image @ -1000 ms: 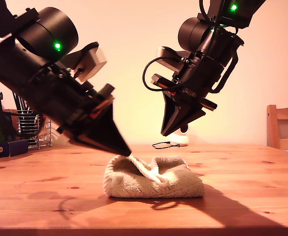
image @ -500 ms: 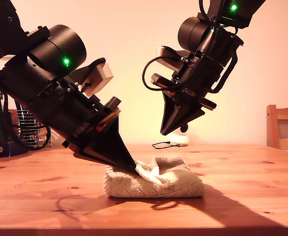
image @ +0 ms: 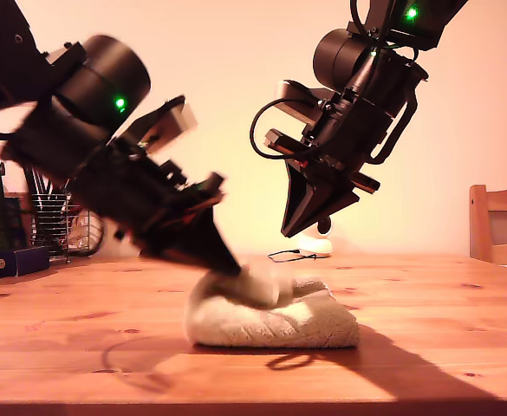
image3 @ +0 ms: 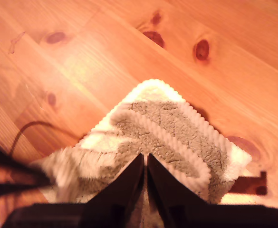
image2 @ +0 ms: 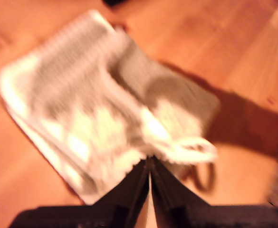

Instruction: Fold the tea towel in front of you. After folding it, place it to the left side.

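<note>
My first end effector (image: 229,267) is at the folded tea towel (image: 275,316) on the desk (image: 426,347).

In the exterior view the tea towel lies in a thick bundle near the middle of the desk, and my first end effector, coming from the exterior view's left, touches its top. In the first wrist view the jaws are pressed together at the cloth edge, but the blur hides whether they pinch it. My second end effector (image: 298,224) hangs above the towel, apart from it, with its jaws clenched together and holding nothing.
</note>
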